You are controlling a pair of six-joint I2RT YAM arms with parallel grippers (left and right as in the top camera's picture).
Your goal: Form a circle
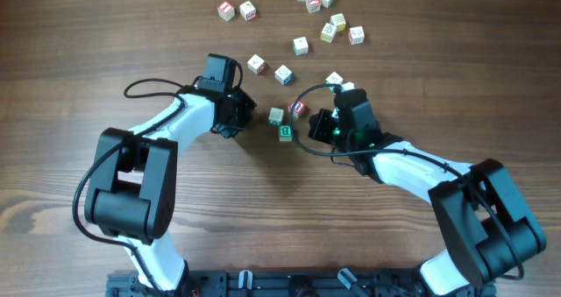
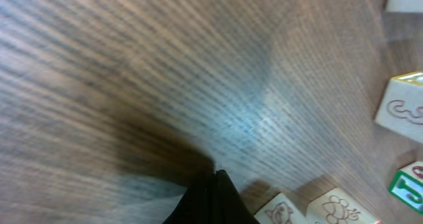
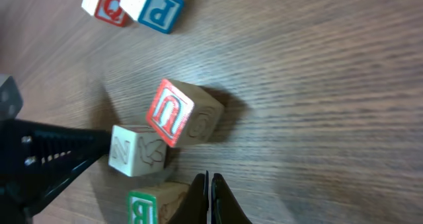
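Three pale wooden letter cubes cluster between my arms and form no circle. They are a red U cube (image 3: 175,112) (image 1: 298,108), an N cube (image 3: 135,150) (image 1: 277,116) and a green B cube (image 3: 149,207) (image 1: 285,132). My right gripper (image 3: 208,179) (image 1: 307,130) is shut and empty, its tips just right of the B cube. My left gripper (image 2: 217,176) (image 1: 252,115) is also shut and empty, and sits left of the N cube. In the right wrist view its black finger (image 3: 53,154) points at the N cube.
Loose cubes lie farther back: two (image 1: 256,64) (image 1: 283,74) behind the cluster, one (image 1: 334,79) by the right arm, a pair (image 1: 226,10) at the back left, and several (image 1: 329,32) at the back right. A blue P cube (image 3: 157,6) and a red one (image 3: 106,2) show in the right wrist view.
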